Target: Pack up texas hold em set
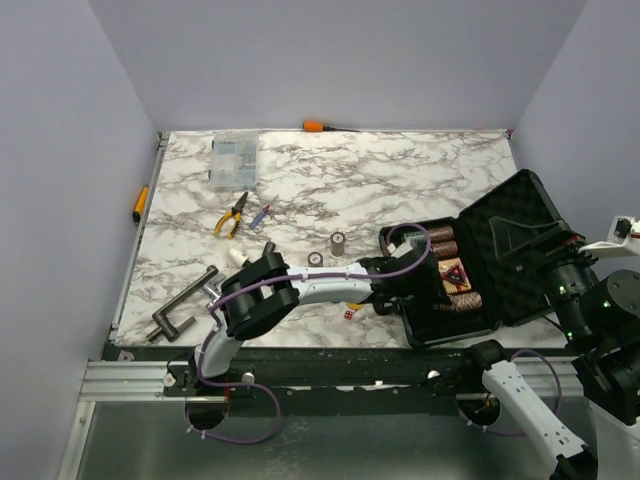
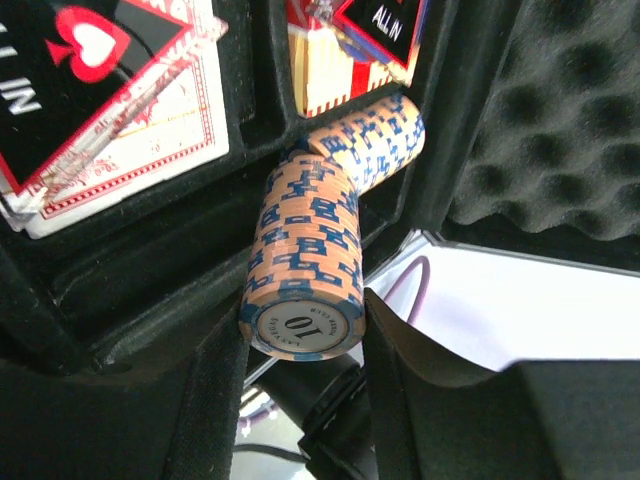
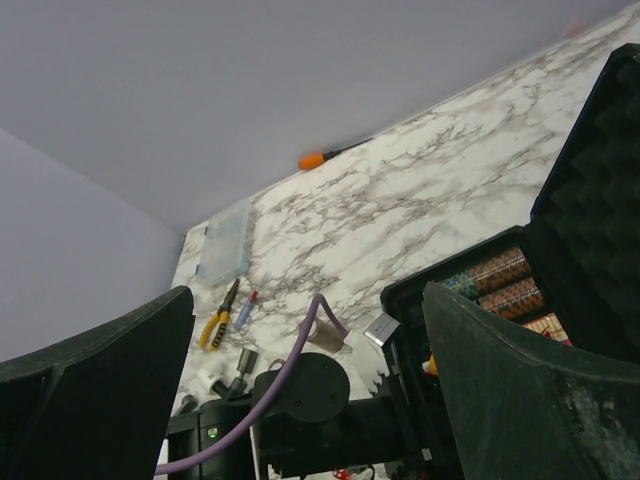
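- The step in hand looks like loading chips: the left arm reaches across the surface (image 1: 300,190) to the open case (image 1: 515,240), which lies at the right with its foam lid tipped back.
- The left tool (image 2: 303,350) is closed on a chip stack (image 2: 305,255). Its two fingers press the sides of the stack's near end, where the "10" face shows.
- The held stack points into a chip groove. Its far end is close to or touching a second stack (image 2: 378,140) already lying there, and I cannot tell which.
- Two decks (image 2: 110,110) sit in their pockets just beyond the groove.
- The right tool (image 3: 310,370) is spread wide and holds nothing. It hangs beside the case lid, facing back over the surface.
- Outside the case are a loose stack (image 1: 338,243), a disc (image 1: 316,258) just beside it, and red dice (image 1: 349,314) near the left arm.
- I judge the task to be partly done, since several pieces remain to pack and the lid is open.
- The next move likely calls for lowering the held stack until it lies flat in the groove, in line with its neighbour, and then opening the fingers without dragging chips loose.
- A tilted release could fan the stack out, so the seating should be square.
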`<state>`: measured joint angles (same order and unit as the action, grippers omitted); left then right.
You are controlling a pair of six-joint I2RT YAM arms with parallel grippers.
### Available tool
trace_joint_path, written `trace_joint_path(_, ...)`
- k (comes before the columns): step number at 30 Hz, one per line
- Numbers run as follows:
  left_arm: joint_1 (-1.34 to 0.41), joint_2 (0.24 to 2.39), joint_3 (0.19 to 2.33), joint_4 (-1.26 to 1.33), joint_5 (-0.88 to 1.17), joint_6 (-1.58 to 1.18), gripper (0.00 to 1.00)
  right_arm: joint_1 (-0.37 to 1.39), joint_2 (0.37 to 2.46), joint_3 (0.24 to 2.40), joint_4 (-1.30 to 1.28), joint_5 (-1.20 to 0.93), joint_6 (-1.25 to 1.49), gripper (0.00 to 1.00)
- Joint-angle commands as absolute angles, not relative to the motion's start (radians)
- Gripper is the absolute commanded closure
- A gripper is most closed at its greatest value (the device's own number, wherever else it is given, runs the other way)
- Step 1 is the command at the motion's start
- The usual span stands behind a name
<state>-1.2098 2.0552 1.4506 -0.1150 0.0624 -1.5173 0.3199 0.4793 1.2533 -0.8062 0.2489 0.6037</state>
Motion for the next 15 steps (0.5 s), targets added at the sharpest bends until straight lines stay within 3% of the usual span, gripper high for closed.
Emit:
trace_joint_path(1,-1.193,2.099,1.521,-0.164,0.209,-1.522,0.47,0.323,0.458,1.246,-0.796,0.253,0.628,0.00)
trace_joint_path(4,-1.189,2.092,1.531,-0.192,0.223,-1.504,0.27,0.324,0.456,1.242,-0.807,0.246,0.646,0.00)
trace_joint_path(6,-1.185,2.083,1.526,-0.193,0.240,-1.497,0.19,0.323,0.453,1.235,-0.809,0.237,0.656,0.00)
trace_joint_path(15,-1.172,1.999,1.524,-0.185,0.281,-1.416,0.17,0.323,0.463,1.237,-0.802,0.226,0.675,0.00)
